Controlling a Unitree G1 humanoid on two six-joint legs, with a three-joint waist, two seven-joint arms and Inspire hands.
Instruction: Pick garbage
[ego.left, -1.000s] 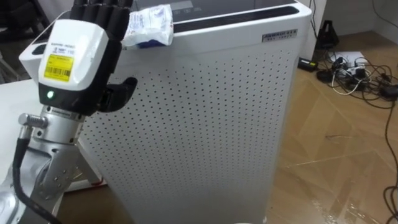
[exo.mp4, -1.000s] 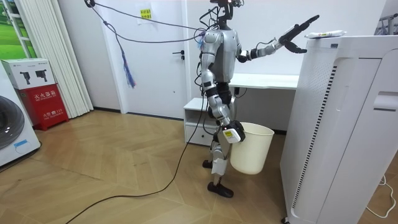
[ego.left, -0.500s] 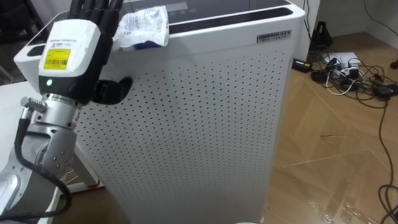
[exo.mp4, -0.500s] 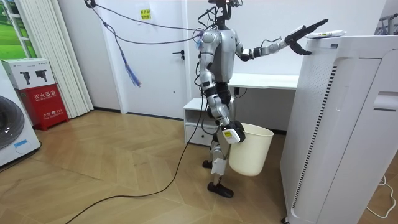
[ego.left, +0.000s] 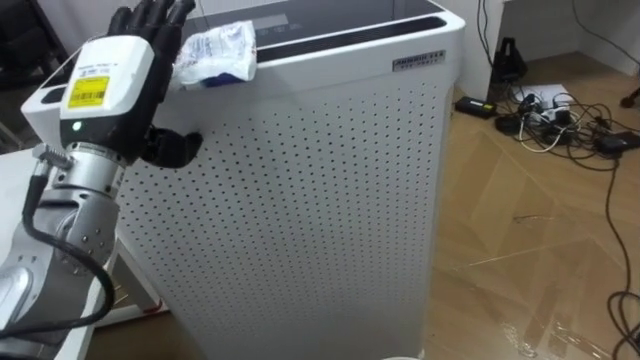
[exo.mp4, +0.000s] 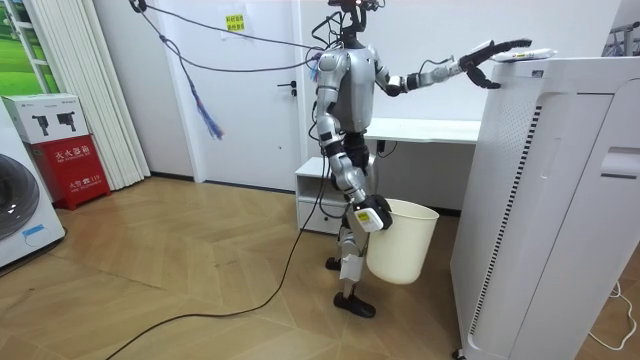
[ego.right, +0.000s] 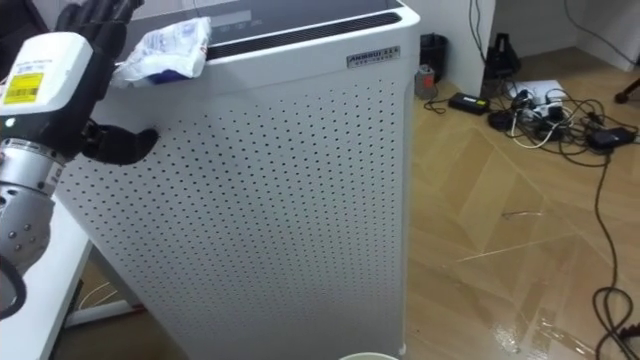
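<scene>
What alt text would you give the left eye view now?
The left hand, fingers straight, is raised beside a crumpled white wrapper lying on top of a tall white perforated appliance. Cables lie on the wooden floor to the right.

The left hand (ego.left: 100, 95), fingers straight, is raised just beside a crumpled white wrapper (ego.left: 215, 52) lying atop the white perforated appliance (ego.left: 300, 200).

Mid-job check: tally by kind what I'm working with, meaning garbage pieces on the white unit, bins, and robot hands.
Wrapper on the white unit: 1
Bin: 1
Hands: 2 (left hand, right hand)
Total: 4
</scene>
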